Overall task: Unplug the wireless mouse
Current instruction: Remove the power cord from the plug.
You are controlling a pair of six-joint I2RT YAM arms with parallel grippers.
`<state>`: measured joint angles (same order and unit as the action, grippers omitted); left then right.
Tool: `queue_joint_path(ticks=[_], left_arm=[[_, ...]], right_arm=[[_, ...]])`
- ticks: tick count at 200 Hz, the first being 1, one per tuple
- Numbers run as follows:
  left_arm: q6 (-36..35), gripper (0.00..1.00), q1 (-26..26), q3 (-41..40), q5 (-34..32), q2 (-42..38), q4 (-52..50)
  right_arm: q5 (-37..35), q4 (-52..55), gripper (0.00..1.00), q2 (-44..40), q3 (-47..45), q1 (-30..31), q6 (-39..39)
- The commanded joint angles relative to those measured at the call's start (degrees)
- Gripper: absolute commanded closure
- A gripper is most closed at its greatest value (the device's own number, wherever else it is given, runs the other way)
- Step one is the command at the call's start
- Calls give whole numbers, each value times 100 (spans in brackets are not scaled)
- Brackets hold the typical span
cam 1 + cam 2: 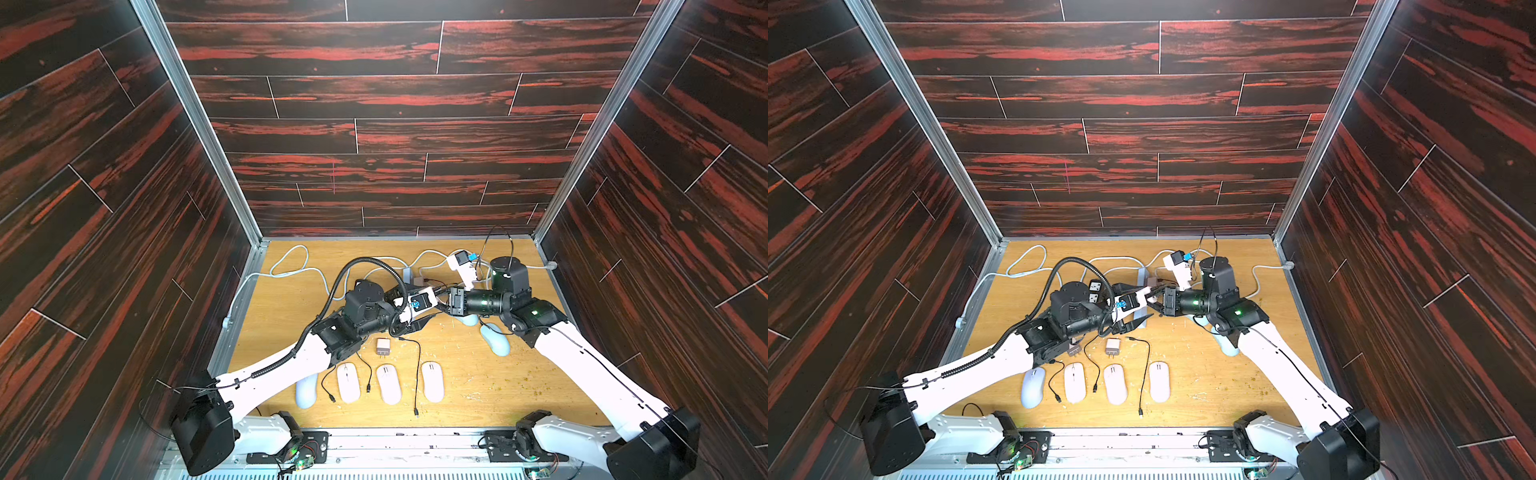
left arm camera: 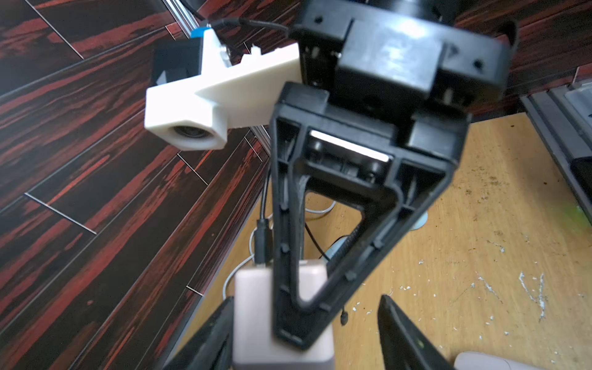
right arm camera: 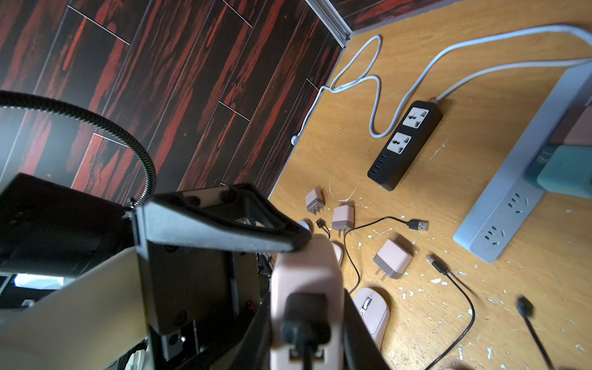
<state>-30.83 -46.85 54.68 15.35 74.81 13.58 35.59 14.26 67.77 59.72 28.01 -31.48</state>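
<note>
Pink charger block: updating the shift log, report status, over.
Right gripper shut on the pink square plastic charger block, held aloft. Left gripper open, jaws flanking it. Black USB plug seated in it. No obstruction seen.

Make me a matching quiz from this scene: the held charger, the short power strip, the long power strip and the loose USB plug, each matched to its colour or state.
Things:
1. held charger
2. short strip
3. long strip
4. USB plug

Descriptions:
A. silver tip, lying loose on the table
B. pink, with a black cable plugged in
C. black, nothing plugged in
D. pale grey-blue

Pairs: 1-B, 2-C, 3-D, 4-A
</note>
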Motion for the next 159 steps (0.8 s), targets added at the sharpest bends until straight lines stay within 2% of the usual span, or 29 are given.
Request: queue_joint_path(ticks=[1, 35, 61, 115, 144, 159], left_arm=[[33, 38, -39, 140, 29, -11, 241], [-2, 49, -53, 121, -110, 34, 270], [-28, 54, -52, 158, -218, 67, 218], [-209, 47, -47, 237, -294, 75, -65], [-200, 46, -52, 264, -271, 78, -128], [-211, 49, -51, 241, -296, 87, -119]], right_arm=[[73, -161, 100, -18, 74, 53, -28], [114, -145, 100, -9, 75, 73, -28], [86, -149, 100, -35, 69, 115, -39], [90, -149, 100, -9, 77, 141, -35], [82, -200, 100, 13, 88, 196, -60], [86, -187, 100, 30, 96, 208, -36]])
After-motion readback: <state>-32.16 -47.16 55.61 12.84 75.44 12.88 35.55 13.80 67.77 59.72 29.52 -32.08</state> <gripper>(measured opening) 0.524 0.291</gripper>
